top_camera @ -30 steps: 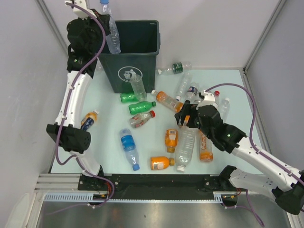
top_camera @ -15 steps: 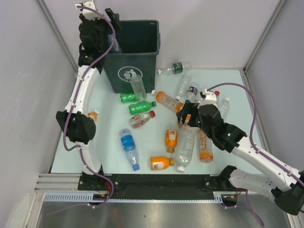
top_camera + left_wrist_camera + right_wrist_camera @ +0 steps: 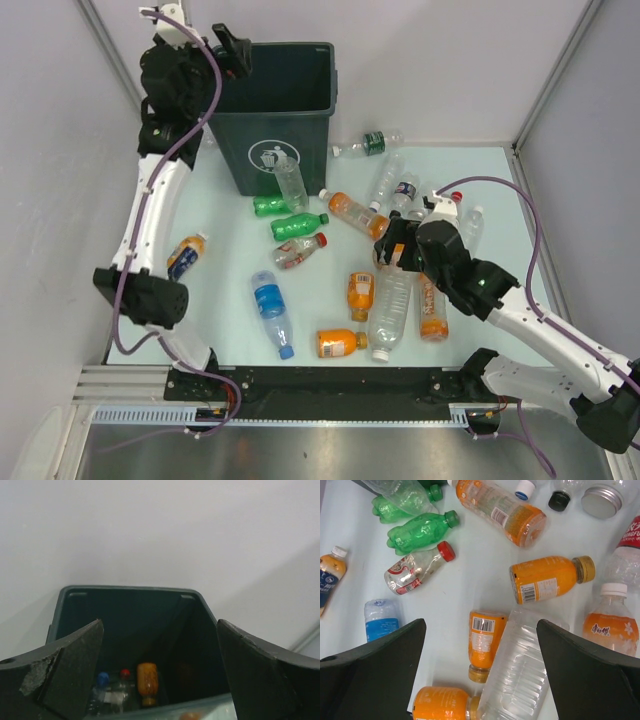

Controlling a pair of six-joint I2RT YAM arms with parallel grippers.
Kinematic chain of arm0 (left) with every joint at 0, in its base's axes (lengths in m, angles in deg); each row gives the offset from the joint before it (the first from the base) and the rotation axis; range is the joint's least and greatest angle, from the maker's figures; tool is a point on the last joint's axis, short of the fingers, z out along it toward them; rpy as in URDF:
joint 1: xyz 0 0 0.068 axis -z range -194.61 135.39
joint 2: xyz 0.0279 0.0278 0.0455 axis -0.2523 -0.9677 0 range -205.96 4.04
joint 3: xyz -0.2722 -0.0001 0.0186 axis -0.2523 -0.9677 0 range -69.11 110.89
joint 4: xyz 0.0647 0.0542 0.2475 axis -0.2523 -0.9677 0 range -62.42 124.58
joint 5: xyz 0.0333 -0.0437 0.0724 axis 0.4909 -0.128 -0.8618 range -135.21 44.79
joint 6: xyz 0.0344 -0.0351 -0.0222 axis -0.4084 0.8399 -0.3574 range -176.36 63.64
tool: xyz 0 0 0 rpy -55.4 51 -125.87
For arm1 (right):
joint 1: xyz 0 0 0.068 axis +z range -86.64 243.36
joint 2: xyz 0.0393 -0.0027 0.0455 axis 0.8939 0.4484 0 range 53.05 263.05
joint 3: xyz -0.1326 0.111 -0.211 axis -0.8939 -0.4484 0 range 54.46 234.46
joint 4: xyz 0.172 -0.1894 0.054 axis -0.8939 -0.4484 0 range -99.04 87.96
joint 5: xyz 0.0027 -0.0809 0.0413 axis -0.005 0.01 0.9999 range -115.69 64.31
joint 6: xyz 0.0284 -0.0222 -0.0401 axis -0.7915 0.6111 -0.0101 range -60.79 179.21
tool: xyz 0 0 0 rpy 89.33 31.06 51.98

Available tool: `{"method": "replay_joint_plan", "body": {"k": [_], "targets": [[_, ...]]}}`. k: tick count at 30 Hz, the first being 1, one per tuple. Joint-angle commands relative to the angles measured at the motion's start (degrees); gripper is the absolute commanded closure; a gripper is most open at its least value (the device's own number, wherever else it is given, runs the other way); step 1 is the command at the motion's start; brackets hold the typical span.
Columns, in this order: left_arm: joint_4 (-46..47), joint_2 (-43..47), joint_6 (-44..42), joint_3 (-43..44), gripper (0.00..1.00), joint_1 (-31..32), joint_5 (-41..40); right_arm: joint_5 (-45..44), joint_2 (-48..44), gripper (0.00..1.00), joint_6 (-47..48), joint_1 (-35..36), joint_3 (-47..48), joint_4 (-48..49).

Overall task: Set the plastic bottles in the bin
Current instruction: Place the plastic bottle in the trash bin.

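The left end effector [image 3: 232, 48] hung over the mouth of the green-grey waste bin [image 3: 275, 150], fingers spread wide and empty. Its wrist camera looked down inside, where we made out at least three bottles at the bottom: an orange drink bottle [image 3: 146, 680], a red-capped one [image 3: 125, 672] and a blue-capped one [image 3: 102, 678]. The rest of the interior was too dark to read.

The right end effector [image 3: 392, 250] was also open with nothing between its fingers. It hovered over the cluster of plastic bottles lying on the pale worktop [image 3: 225, 290], right of the bin and well apart from it. Below its gap lay a small orange-filled bottle [image 3: 485, 635], touching a large clear ribbed bottle [image 3: 517, 670].

We judged the clear and green bottles [image 3: 297, 224] to be empty, so light and thin-walled. They would likely dent under a hard squeeze and roll on the smooth worktop. The orange-filled ones looked heavier and stiffer, and safer to pinch. For either kind we would take hold across the body at mid-length, with the fingers set square to the bottle's long axis. Crowding was the risk, since neighbours lay close enough to block a finger.
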Motion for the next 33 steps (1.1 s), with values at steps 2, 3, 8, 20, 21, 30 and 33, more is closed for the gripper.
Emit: {"method": "replay_joint_plan", "body": {"k": [2,3,8,20,21,30,33], "targets": [[-7.64,13.39,3.09,-8.80,0.00,0.13,6.21,-0.85,0.08,0.03,-3.14,-0.42,0.35,-5.72],[-9.04,14.90,3.44,-12.91,0.00,0.13,6.56,-0.59,0.17,0.03,-3.66,-0.42,0.26,-6.60],[-12.03,26.33,4.76,-28.47,0.00,0.13,7.01,-0.31,0.52,0.04,-6.04,0.02,0.35,-12.05],[-18.98,43.66,6.17,-56.35,0.00,0.39,14.11,-4.44,3.06,0.04,-7.18,5.03,0.00,-12.06],[-18.98,44.01,5.91,-57.59,0.00,1.08,15.69,-4.62,4.03,0.04,-7.01,5.12,0.08,-11.53],[-19.08,46.21,5.46,-66.65,0.00,15.83,9.56,-4.80,4.83,0.04,-6.57,4.94,-0.09,-9.95],[-17.76,46.12,6.34,-69.29,0.00,20.40,8.24,-4.19,3.51,0.04,-6.74,4.68,-0.09,-10.12]]}}
